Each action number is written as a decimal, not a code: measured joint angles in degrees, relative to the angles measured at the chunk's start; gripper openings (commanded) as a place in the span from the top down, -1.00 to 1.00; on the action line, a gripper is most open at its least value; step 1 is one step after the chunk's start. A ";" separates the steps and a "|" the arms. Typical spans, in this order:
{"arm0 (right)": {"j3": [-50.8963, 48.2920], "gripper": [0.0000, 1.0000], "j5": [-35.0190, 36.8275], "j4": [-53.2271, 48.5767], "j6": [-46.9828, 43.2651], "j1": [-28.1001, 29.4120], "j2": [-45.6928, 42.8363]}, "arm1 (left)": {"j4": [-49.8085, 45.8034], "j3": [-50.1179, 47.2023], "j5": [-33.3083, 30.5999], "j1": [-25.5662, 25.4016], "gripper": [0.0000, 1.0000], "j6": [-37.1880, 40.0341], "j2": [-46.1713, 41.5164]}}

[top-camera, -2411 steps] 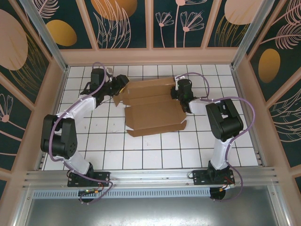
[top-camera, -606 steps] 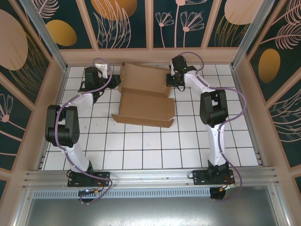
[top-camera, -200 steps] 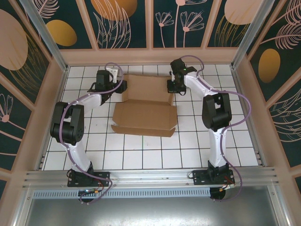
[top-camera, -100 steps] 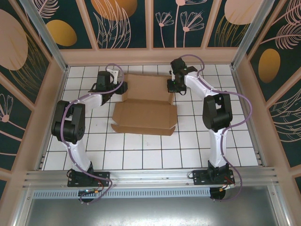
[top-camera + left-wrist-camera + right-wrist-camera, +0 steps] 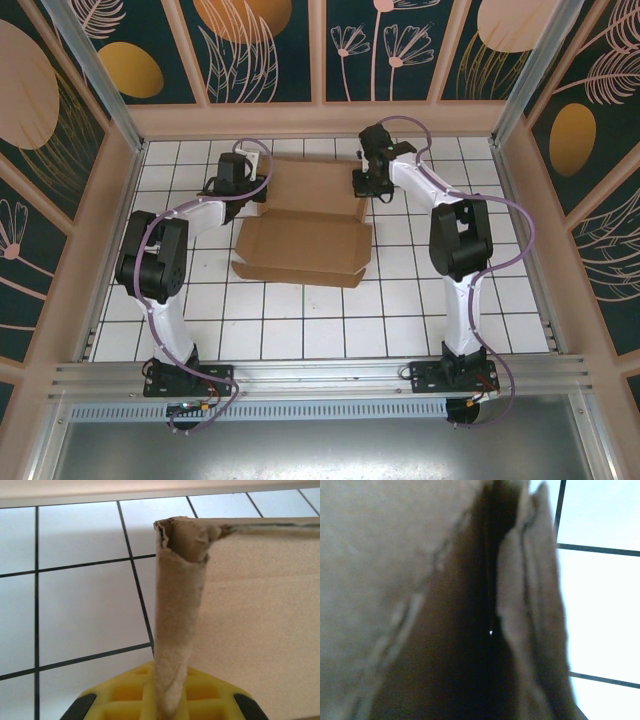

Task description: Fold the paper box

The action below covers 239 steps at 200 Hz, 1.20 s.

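The paper box [image 5: 300,240] sits close to the far wall [image 5: 320,118] and it's wide open. The front lip is up, the lid panel on the wall side is held raised, and nothing's tucked. I'd call it halfway at best, with the sides and lid left to do. Left gripper [image 5: 256,190] has its fingers pressed onto the wall-side left corner flap. Right gripper [image 5: 364,186] looks clamped on the opposite wall-side corner. Half a second back the left fingers were spread beside that flap, and the box has slid slightly left.
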 measured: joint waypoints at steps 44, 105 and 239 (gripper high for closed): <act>0.02 0.92 1.55 1.07 1.36 1.29 0.00 | 0.09 -0.07 -5.55 -0.96 0.96 -0.22 -0.15; -3.10 0.90 2.91 5.81 3.19 2.60 -2.25 | 5.35 -4.50 -11.23 -2.12 0.90 -1.64 -2.82; -29.66 0.78 10.54 36.61 4.04 3.41 -14.75 | 18.67 -16.57 -7.93 -2.82 -0.03 -8.96 -9.11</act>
